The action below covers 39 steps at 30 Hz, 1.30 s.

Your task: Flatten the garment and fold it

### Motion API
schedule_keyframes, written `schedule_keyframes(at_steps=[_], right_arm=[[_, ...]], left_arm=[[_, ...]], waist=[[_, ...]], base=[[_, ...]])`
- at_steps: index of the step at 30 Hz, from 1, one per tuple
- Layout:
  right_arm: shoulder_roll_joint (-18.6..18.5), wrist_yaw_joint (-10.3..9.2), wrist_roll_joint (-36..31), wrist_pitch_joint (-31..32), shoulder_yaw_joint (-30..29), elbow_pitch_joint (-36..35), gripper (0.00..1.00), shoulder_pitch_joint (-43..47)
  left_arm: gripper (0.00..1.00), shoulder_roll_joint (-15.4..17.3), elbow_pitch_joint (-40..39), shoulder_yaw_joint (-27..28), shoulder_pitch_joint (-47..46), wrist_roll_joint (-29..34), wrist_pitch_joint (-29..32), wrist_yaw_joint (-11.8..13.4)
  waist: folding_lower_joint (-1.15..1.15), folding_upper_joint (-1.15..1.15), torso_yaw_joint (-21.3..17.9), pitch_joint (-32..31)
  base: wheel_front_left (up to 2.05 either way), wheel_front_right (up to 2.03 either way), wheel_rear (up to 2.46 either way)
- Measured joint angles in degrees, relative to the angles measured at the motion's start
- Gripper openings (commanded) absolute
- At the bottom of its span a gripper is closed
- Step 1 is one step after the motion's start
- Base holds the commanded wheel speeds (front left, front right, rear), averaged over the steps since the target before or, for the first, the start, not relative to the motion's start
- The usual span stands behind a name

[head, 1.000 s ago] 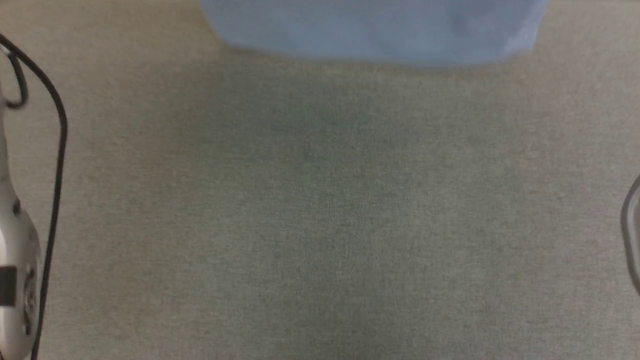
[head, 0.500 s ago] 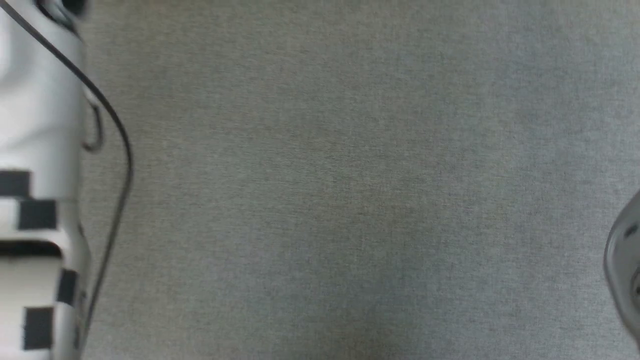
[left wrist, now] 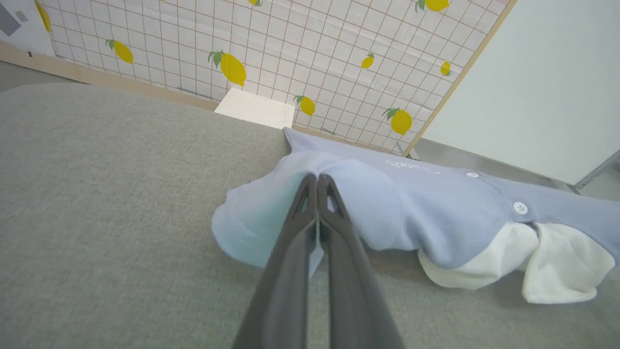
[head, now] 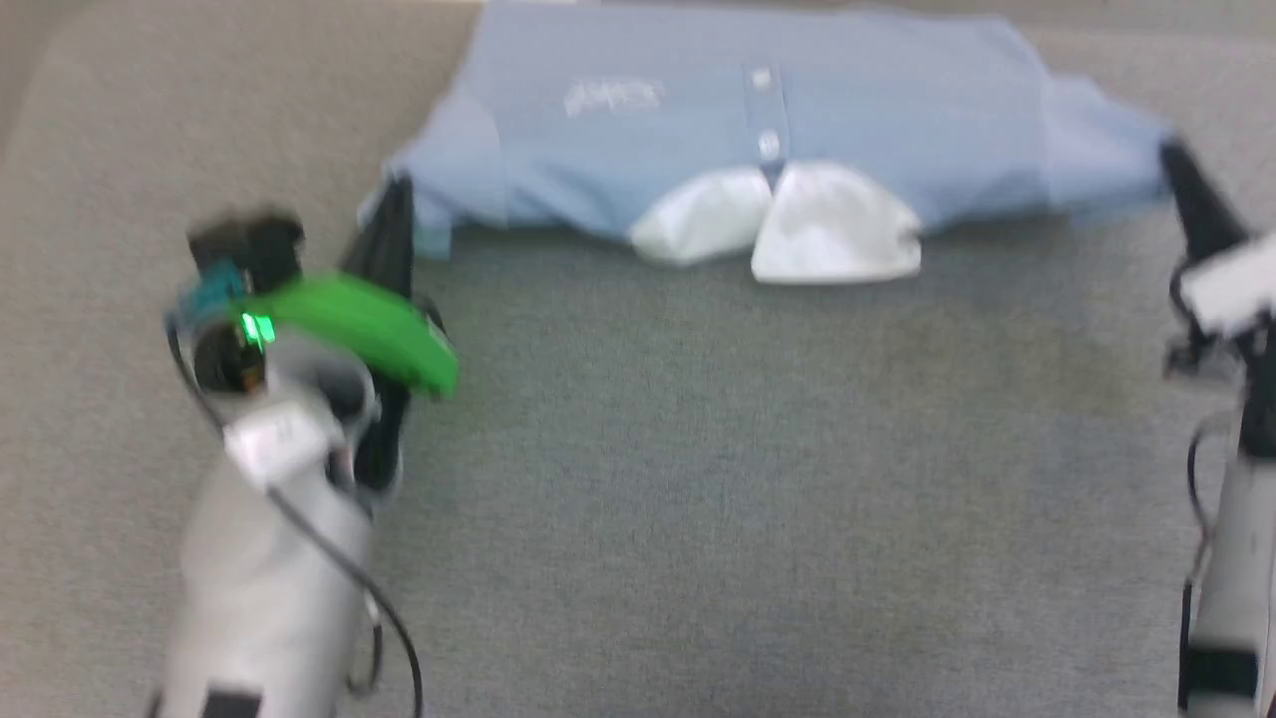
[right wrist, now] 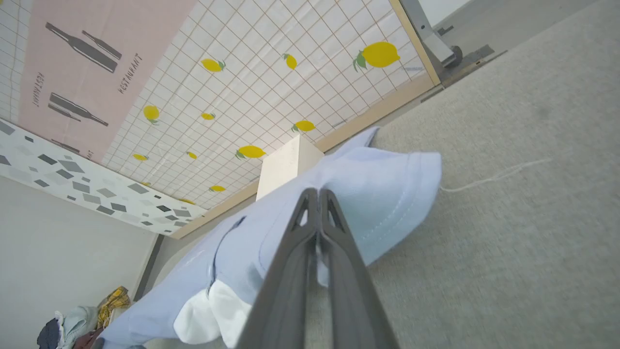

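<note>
left tool (left wrist: pixel 317 178) and right tool (right wrist: pixel 318 191) each pinch fabric at opposite ends of the garment (head: pixel 897 120).

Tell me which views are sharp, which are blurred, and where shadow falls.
Head view: everything is smeared, the shirt logo unreadable, a soft shadow below the collar. Left wrist view: shirt and buttons sharp; fingers blur near the lens. Right wrist view: cloth sharp, wall grid slightly bent.

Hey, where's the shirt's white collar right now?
In the head view the collar lies at the middle top, on the near edge of the shirt just below the lower button, between the left gripper and right gripper.
</note>
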Motion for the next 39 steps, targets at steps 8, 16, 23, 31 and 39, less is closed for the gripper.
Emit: schedule_keyframes(at_steps=[8, 16, 23, 31, 39], right_arm=[[0.36, 0.00, 3.91, 0.99, -0.03, -8.95, 0.00, 18.28], [0.43, 0.01, -0.73, 5.16, 0.02, -19.11, 0.00, 33.30], [-0.19, 0.01, -17.85, 18.08, 5.15, -28.59, 0.00, 39.54], [-2.45, 0.01, -27.25, 27.42, 13.41, -19.58, 0.00, 39.60], [-2.19, 0.01, -26.30, 22.47, 12.94, -13.48, 1.00, 37.91]], left_arm=[[0.00, -0.18, -14.34, 1.74, 19.80, -3.16, 3.53, 5.02], [0.00, 3.41, -30.80, 2.11, 37.45, -2.93, 15.18, 14.15], [0.00, 7.16, -36.42, -2.85, 43.42, 0.20, 29.36, 19.37], [0.00, 7.17, -29.95, -5.09, 42.62, 0.35, 32.88, 19.20], [0.00, 5.84, -26.71, -4.21, 41.11, -1.40, 29.15, 17.70]], waist=[[0.00, 0.00, 0.21, -8.46], [0.00, 0.00, -0.26, -14.37], [0.00, 0.00, -1.53, -14.79], [0.00, 0.00, -1.61, -13.38], [0.00, 0.00, -1.14, -13.30]], base=[[0.00, 0.00, 0.00], [0.00, 0.00, 0.00], [0.00, 0.00, 0.00], [0.00, 0.00, 0.00], [0.00, 0.00, 0.00]])
